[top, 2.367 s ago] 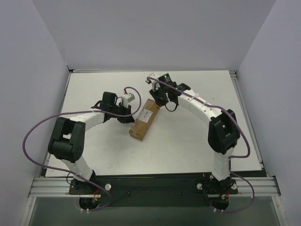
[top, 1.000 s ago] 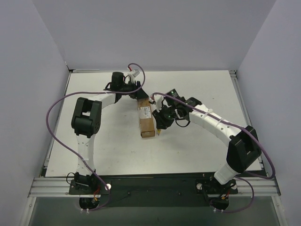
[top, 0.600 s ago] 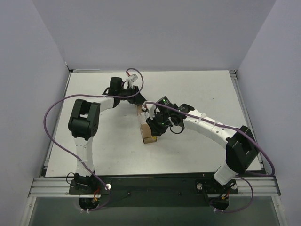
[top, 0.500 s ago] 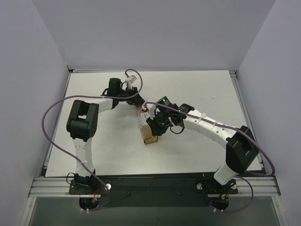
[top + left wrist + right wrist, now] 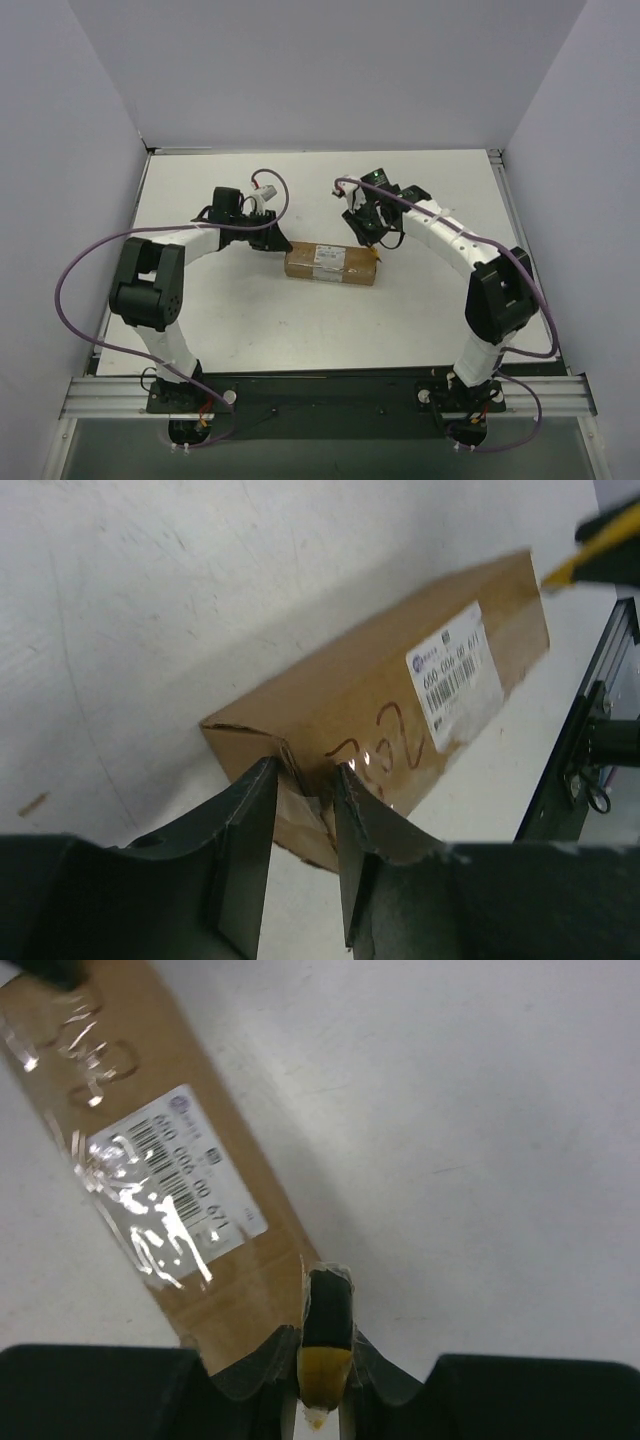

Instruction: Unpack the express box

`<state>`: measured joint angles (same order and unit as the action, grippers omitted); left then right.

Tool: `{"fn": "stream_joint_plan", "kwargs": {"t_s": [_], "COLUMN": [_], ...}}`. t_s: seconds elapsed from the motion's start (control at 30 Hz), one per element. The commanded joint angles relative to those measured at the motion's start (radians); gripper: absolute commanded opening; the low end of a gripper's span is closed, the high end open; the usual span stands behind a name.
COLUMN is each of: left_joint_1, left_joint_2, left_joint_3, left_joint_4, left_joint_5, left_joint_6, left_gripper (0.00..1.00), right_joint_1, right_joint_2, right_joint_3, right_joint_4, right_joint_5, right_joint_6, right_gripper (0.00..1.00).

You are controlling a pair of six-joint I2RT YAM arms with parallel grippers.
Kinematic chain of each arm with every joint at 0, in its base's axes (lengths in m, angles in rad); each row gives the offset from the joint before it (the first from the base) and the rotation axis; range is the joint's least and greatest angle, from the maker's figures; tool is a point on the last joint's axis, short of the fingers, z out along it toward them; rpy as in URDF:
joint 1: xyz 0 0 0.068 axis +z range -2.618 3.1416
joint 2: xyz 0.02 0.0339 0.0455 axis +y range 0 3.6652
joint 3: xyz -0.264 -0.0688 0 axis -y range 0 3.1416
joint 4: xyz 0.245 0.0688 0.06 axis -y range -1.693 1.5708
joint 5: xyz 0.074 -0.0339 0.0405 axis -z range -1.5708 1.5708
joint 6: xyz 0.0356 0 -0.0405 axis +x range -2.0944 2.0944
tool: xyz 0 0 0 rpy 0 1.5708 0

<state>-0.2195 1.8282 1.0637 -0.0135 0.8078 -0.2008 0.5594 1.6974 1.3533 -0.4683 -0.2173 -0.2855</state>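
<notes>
Brown cardboard, sealed: the express box (image 5: 332, 263) lies flat on the white surface (image 5: 420, 320), its long side across the view between the two arms and its white label (image 5: 165, 1185) facing up. The left gripper (image 5: 303, 780) is at the box's left end, jaws a little apart astride the end flap. Whether they pinch it cannot be told. Judged purpose: to brace the box against sliding. The right gripper (image 5: 325, 1332) is at the box's opposite end, jaws clamped on a yellow-black utility knife (image 5: 327, 1305) whose tip points down at that end. Contact between tip and cardboard cannot be confirmed. Judged stage: the box is lined up for cutting the seal, and no flap is open yet.
</notes>
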Motion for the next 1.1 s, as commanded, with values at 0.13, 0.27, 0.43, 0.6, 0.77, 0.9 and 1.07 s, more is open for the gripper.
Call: {"fn": "stream_joint_plan", "kwargs": {"t_s": [0.13, 0.27, 0.43, 0.6, 0.77, 0.9, 1.07], "left_joint_1": [-0.064, -0.046, 0.012, -0.023, -0.095, -0.133, -0.191], "left_joint_2": [-0.128, -0.165, -0.199, -0.144, 0.109, 0.212, 0.252], "left_joint_3": [-0.039, 0.030, 0.179, 0.221, 0.432, 0.473, 0.532], "left_joint_4": [-0.334, -0.528, -0.698, -0.358, -0.156, 0.055, 0.038], "left_joint_5": [0.105, 0.085, 0.094, 0.076, 0.073, 0.038, 0.022], "left_joint_6": [0.247, 0.458, 0.644, 0.460, 0.190, 0.012, 0.040], "left_gripper": [0.38, 0.38, 0.45, 0.54, 0.55, 0.58, 0.62], "right_joint_1": [-0.029, -0.016, -0.058, -0.131, -0.199, -0.233, -0.245], "right_joint_2": [0.194, 0.289, 0.282, 0.108, -0.060, -0.102, -0.133], "right_joint_3": [0.278, 0.375, 0.421, 0.304, 0.103, 0.009, -0.104], "right_joint_4": [0.068, 0.054, 0.046, 0.149, 0.344, 0.454, 0.566], "right_joint_5": [0.010, 0.016, 0.151, 0.115, 0.029, -0.037, -0.082], "right_joint_6": [-0.035, 0.006, 0.094, 0.192, 0.224, 0.285, 0.286], "right_gripper": [0.00, 0.00, 0.00, 0.00, 0.00, 0.00, 0.00]}}
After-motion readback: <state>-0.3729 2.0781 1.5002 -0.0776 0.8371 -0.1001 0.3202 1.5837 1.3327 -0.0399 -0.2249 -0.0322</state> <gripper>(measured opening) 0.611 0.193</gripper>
